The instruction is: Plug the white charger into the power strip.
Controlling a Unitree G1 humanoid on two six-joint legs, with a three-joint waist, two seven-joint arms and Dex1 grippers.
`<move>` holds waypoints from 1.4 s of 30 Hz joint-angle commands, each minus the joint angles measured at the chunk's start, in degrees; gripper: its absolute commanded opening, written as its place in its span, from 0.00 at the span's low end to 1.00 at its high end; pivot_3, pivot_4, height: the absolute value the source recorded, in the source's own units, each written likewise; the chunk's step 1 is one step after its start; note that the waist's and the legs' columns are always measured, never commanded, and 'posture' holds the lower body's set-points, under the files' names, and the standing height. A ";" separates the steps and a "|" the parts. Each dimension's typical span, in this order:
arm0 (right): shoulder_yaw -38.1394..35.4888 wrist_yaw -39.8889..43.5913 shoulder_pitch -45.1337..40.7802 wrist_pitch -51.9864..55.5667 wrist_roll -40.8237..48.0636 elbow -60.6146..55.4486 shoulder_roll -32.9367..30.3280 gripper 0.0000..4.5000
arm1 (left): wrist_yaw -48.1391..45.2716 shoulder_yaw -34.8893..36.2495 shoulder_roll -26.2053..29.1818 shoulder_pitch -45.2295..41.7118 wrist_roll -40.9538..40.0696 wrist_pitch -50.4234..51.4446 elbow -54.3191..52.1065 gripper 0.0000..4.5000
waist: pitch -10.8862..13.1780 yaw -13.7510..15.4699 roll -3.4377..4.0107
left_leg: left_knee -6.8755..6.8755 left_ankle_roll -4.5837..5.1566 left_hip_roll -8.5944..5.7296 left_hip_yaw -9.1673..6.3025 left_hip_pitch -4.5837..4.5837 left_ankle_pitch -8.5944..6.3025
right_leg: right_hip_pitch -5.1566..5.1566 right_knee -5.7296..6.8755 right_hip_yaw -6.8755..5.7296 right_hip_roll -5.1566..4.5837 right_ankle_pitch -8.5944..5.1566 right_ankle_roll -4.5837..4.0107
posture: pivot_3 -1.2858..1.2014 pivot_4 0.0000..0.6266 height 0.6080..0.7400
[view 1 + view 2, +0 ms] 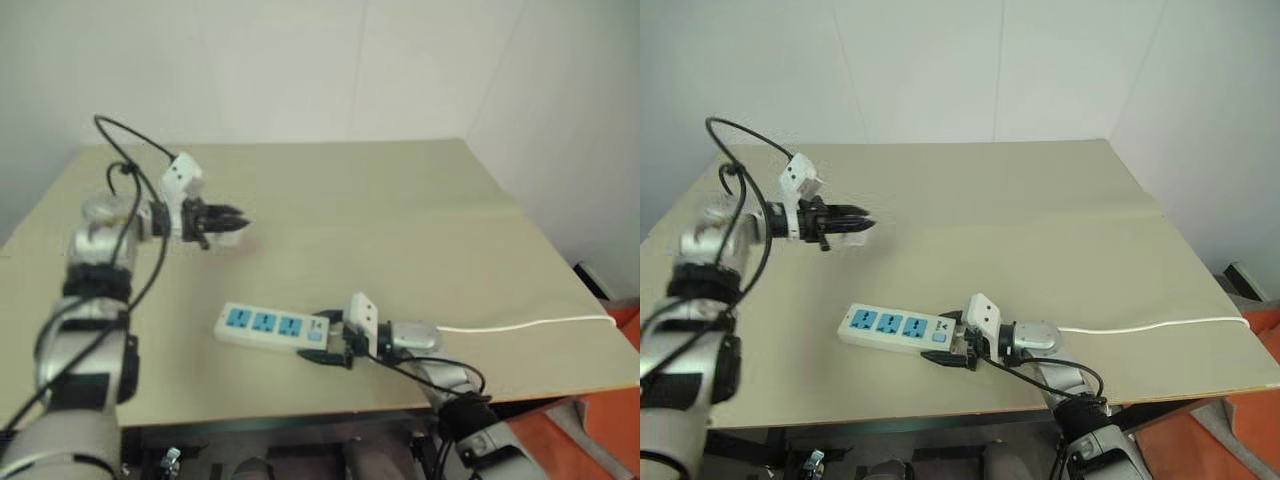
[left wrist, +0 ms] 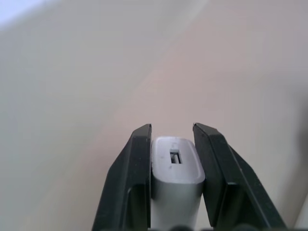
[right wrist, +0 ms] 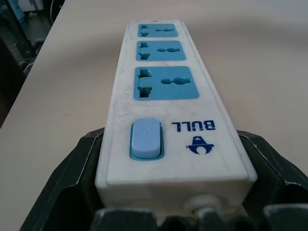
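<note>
Head views: beige table (image 1: 420,230) against a white wall. Power strip (image 1: 270,327) lying flat near the front edge, three blue sockets facing up, switch end toward the right arm. Right gripper (image 1: 330,345) clamped on that switch end, fingers on either long side, pointing across toward the robot's left. Thin white cord (image 1: 530,324) running from the strip's end past the right wrist to the table's right edge. Left gripper (image 1: 855,226) held above the table, well apart from the strip, toward the far left part of the surface, pointing roughly level toward the right. Black cable (image 1: 130,135) looping over the left wrist. Contents of the left fingers too small to make out from here.

Left wrist view: white charger (image 2: 175,178) pinched between the two black fingers (image 2: 132,178), both pads flat against its sides, no gap. Small rectangular port on the charger's outward end face. Blurred beige table surface beyond.

Right wrist view: power strip seated between the black fingers (image 3: 72,178), one on each long side, jaws closed against the body. Pale blue switch (image 3: 145,138) nearest the wrist, blue "BULL" marking beside it. Three sockets in a row beyond, all unoccupied. Cord stub leaving the near end.
</note>
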 commanded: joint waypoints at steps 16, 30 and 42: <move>4.24 3.65 -2.68 -9.83 -3.68 12.06 -0.67 0.76 | -6.81 -2.92 -4.25 15.97 -18.55 6.49 -36.54 0.22 | -0.02 -0.38 -0.02 | 0.00 0.00 -0.02 0.02 0.41 0.00 | 0.45 -0.12 0.05 0.02 -0.11 0.19 | 0.52 0.24 1.00; 5.22 6.05 -3.84 -9.06 -3.12 14.00 -0.70 0.76 | -5.63 -5.30 -4.24 27.67 -18.19 3.40 -40.81 0.22 | -0.05 -0.48 0.00 | -0.04 0.00 0.09 0.03 0.47 0.00 | 0.48 -0.18 0.08 0.13 -0.11 0.18 | 0.52 0.24 1.00; 5.37 8.27 -4.60 -5.25 -2.28 12.47 -1.29 0.76 | -4.70 -6.76 -5.08 29.92 -17.77 1.86 -40.87 0.22 | -0.05 -0.43 0.01 | -0.10 0.00 0.09 0.03 0.42 -0.01 | 0.45 -0.29 0.08 0.13 -0.11 0.17 | 0.52 0.24 1.00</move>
